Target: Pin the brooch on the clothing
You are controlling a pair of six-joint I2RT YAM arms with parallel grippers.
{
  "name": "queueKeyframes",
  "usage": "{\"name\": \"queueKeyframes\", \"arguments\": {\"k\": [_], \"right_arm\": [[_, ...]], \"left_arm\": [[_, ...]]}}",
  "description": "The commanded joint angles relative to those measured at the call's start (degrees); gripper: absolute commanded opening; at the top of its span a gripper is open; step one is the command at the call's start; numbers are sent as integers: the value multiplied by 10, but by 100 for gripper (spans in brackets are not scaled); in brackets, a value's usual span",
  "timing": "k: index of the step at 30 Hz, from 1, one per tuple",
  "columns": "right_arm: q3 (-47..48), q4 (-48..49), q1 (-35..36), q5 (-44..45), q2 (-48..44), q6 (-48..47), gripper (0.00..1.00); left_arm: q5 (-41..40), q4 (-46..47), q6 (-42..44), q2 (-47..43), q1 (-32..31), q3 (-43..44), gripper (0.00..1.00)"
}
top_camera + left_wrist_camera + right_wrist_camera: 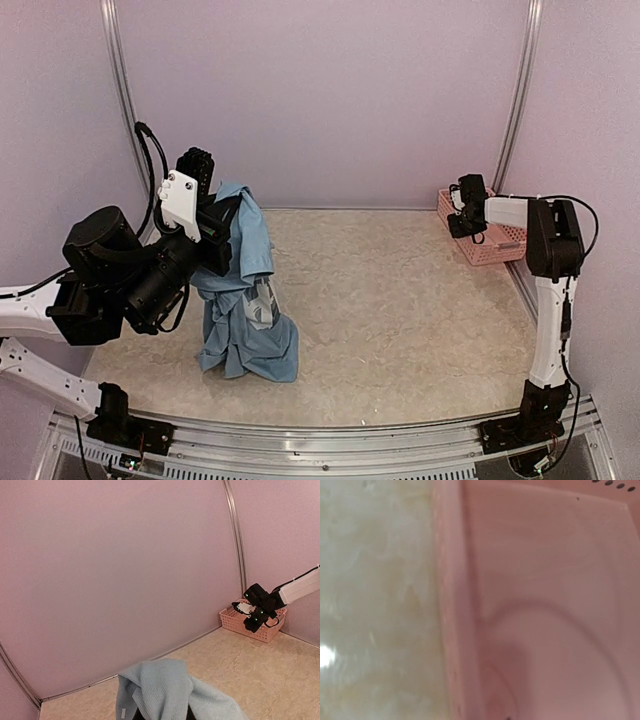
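Observation:
The clothing (pixel 247 325), a light blue T-shirt, hangs bunched from my left gripper (pixel 230 235), which is raised at the left of the table and shut on the top of the fabric. The shirt's lower end rests crumpled on the table. In the left wrist view the blue cloth (pixel 160 690) drapes over my fingers and hides them. My right gripper (pixel 463 222) reaches down into the pink basket (pixel 497 250) at the far right. Its fingers do not show in the right wrist view, only the basket's inside (pixel 550 605) and rim and the tabletop beside it. The brooch is not visible in any view.
The pink basket (pixel 260 630) stands against the right wall at the back corner, with the right gripper (pixel 251 624) over its left edge. Pink walls close off the back and both sides. The marbled tabletop (pixel 400 300) lies between the two arms.

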Motion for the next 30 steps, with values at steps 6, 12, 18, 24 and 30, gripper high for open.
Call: {"name": "queueKeyframes", "arguments": {"k": [6, 12, 18, 24, 30], "right_arm": [[76, -26, -2, 27, 59, 69, 24], [57, -29, 16, -14, -15, 26, 46], [-31, -11, 81, 11, -184, -25, 51], [-218, 44, 139, -125, -389, -1, 54], [-300, -3, 191, -116, -479, 45, 50]], "left_arm": [[7, 4, -13, -4, 4, 22, 0], [17, 5, -13, 5, 5, 27, 0], [70, 8, -2, 42, 5, 61, 0], [164, 19, -58, 88, 81, 86, 0], [285, -4, -179, 204, 237, 98, 15]]}}
